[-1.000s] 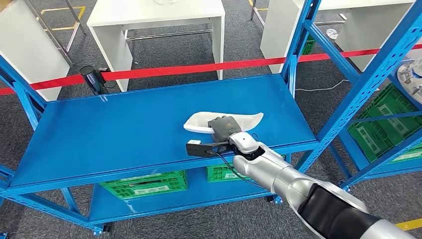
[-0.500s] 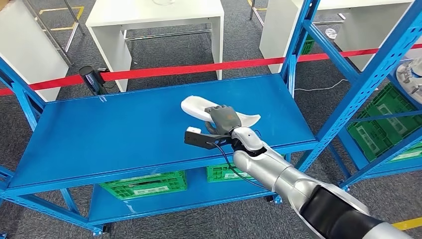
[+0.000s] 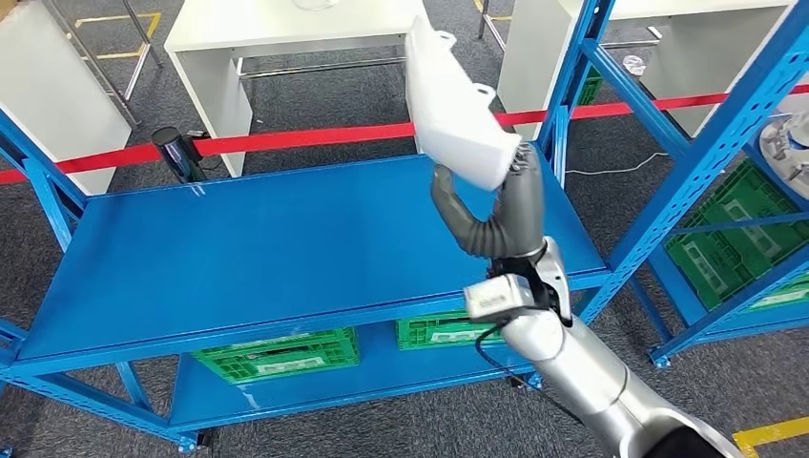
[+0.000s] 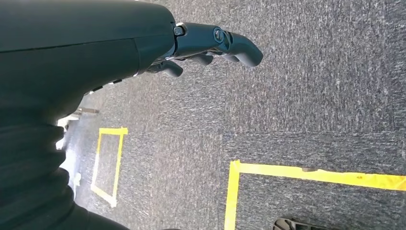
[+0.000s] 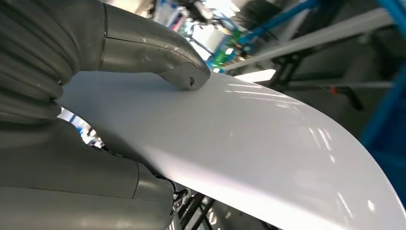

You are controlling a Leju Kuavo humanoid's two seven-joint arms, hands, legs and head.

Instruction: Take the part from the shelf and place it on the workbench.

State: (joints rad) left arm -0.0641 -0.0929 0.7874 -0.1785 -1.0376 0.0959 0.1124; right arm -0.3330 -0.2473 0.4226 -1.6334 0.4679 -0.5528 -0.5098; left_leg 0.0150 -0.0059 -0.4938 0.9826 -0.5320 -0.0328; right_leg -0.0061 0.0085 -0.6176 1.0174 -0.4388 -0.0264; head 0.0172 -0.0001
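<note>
The part (image 3: 453,100) is a long white curved shell, lifted well above the blue shelf (image 3: 238,248) and tilted steeply, its far end pointing up and away. My right hand (image 3: 496,210) grips its near end from below. In the right wrist view the thumb (image 5: 158,48) presses on the glossy white part (image 5: 249,148). My left hand (image 4: 206,45) hangs beside my body over the grey carpet, fingers loosely curled around nothing.
White workbenches (image 3: 296,38) stand behind a red barrier tape (image 3: 315,136). Blue shelf uprights (image 3: 706,153) rise to the right. Green crates (image 3: 277,351) sit on the lower shelf. A metal part (image 3: 787,143) lies on the neighbouring rack.
My right hand has raised the white part from the shelf surface high into the air and turned it steeply upward. The shelf top is now bare.
</note>
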